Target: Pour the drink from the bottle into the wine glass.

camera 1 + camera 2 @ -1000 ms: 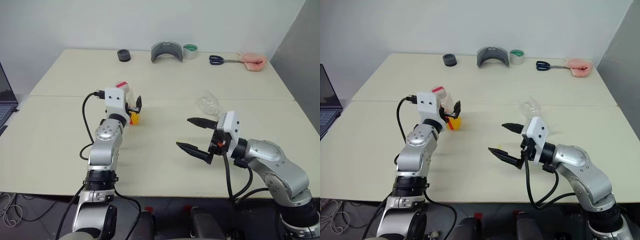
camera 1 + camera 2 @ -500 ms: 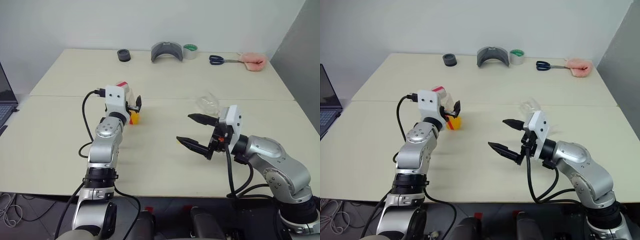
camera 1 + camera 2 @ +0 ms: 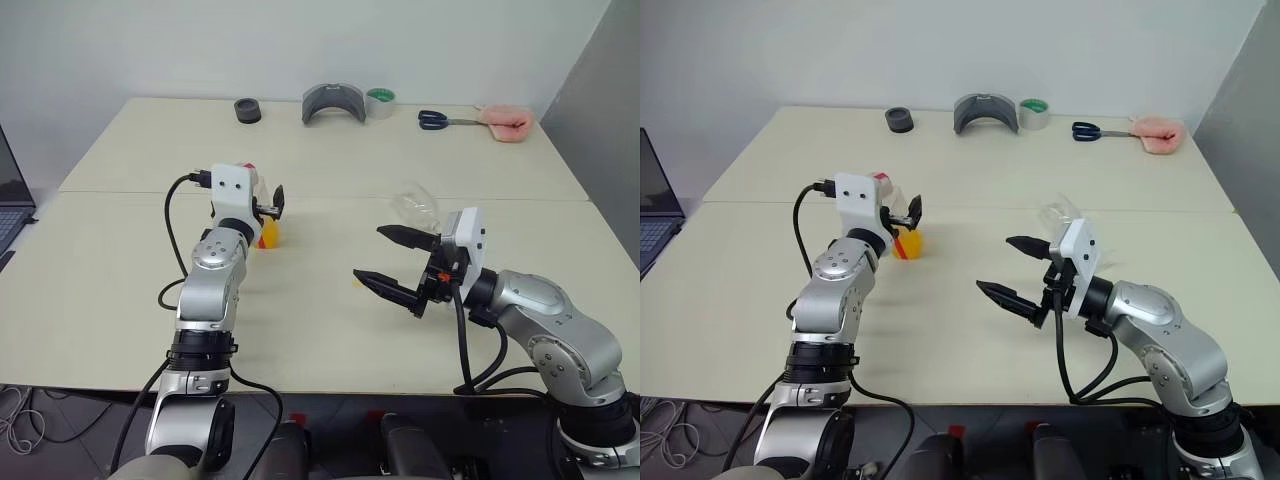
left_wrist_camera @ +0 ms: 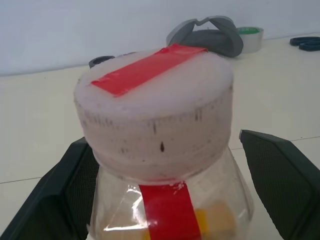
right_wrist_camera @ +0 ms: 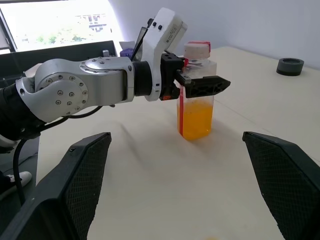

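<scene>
Bottle (image 5: 196, 92), small clear plastic, capped, orange drink (image 5: 195, 118) unpoured; flanked by open left gripper (image 4: 175, 185), ungripped. Clear wine glass (image 3: 417, 207) empty, mid-table; right gripper (image 3: 391, 262) open, empty.

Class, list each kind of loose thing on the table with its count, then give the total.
Bottle: 1
Wine glass: 1
Tape roll: 1
Scissors: 1
Black ring: 1
Grey curved piece: 1
Pink thing: 1
Total: 7

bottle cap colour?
Whitish cap with a red tape strip across the top; left wrist view shows it best.
</scene>
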